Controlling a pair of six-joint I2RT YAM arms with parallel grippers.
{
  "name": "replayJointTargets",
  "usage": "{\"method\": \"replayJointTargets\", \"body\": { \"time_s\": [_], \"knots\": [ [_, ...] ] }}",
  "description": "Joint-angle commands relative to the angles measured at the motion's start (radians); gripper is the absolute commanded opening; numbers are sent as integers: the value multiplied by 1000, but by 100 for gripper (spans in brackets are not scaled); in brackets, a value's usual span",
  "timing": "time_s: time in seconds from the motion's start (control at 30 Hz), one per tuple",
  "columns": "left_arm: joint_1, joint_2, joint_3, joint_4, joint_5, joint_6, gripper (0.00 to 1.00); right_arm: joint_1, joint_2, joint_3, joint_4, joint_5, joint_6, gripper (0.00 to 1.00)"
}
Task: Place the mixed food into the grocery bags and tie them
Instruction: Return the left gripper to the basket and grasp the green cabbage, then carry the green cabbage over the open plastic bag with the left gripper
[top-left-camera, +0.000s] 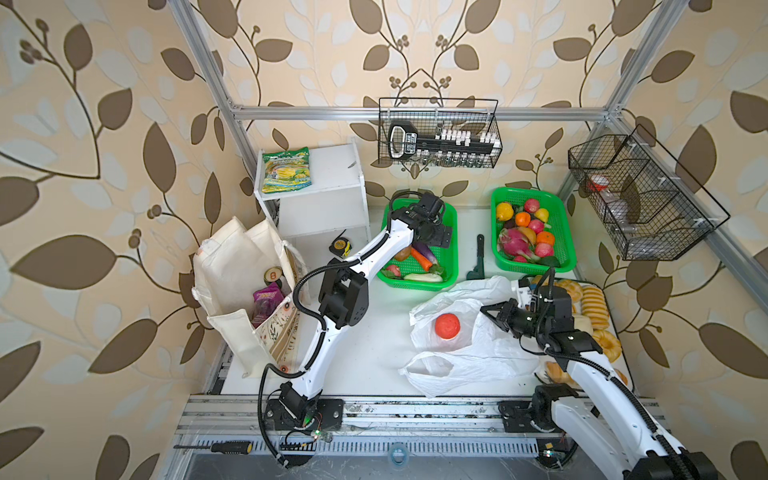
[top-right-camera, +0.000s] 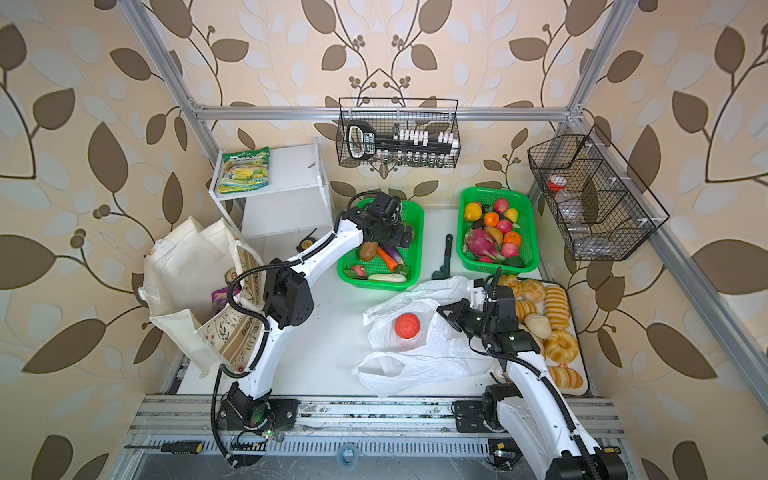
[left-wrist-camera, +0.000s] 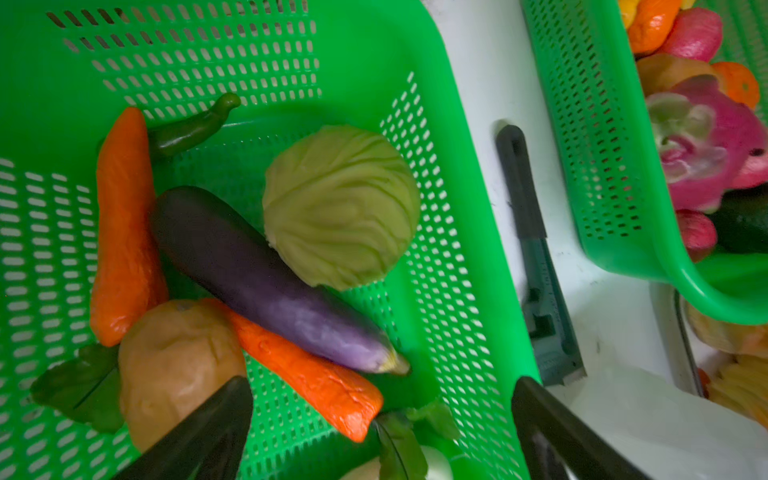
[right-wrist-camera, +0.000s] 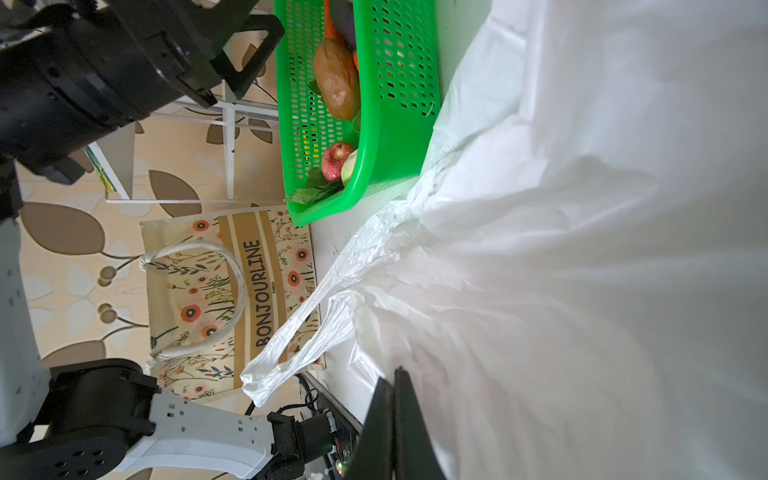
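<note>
My left gripper (left-wrist-camera: 382, 386) hangs open and empty over the left green basket (top-left-camera: 452, 266), which holds the pale cabbage (left-wrist-camera: 340, 205), brown potato (left-wrist-camera: 178, 365), carrots and an eggplant. In both top views the red tomato (top-left-camera: 447, 326) lies inside the white plastic bag (top-left-camera: 490, 361) on the table. My right gripper (top-left-camera: 485, 310) is shut on that bag's raised rim (right-wrist-camera: 415, 291). The cream canvas tote (top-left-camera: 232, 266) stands at the left with the purple pouch (top-left-camera: 268, 297) and a can (top-left-camera: 272, 275) inside.
A second green basket (top-left-camera: 569, 232) of fruit stands at the back right, a tray of bread rolls (top-left-camera: 594, 307) beside my right arm. A white shelf (top-left-camera: 332, 174) carries a yellow-green packet (top-left-camera: 286, 170). A tape measure (top-left-camera: 340, 246) and a black tool (top-left-camera: 478, 259) lie on the table.
</note>
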Motion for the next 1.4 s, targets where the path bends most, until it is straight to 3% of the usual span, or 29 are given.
{"method": "replayJointTargets", "body": {
  "time_s": [0.0,0.23,0.53,0.6,0.73,0.87,1.07,1.23,1.37],
  "knots": [
    [40,20,60,1,38,34,99,-2,-12,29,-20,20,-15,0],
    [44,99,76,160,122,79,99,-2,33,36,7,10,-7,0],
    [44,208,135,303,119,41,99,-2,50,47,-2,11,-13,0],
    [45,231,161,295,117,39,96,-2,52,49,-5,12,-13,0],
    [44,211,161,272,132,49,76,-2,47,52,-10,15,-15,0],
    [37,93,94,285,143,97,66,-2,45,53,0,14,-3,0],
    [15,-183,-65,287,153,140,65,-2,38,49,42,-4,32,0],
    [-2,-437,-335,314,182,128,67,-2,35,52,53,-3,37,0],
    [-12,-637,-572,327,275,88,66,-3,30,49,70,-10,53,0]
  ]
}}
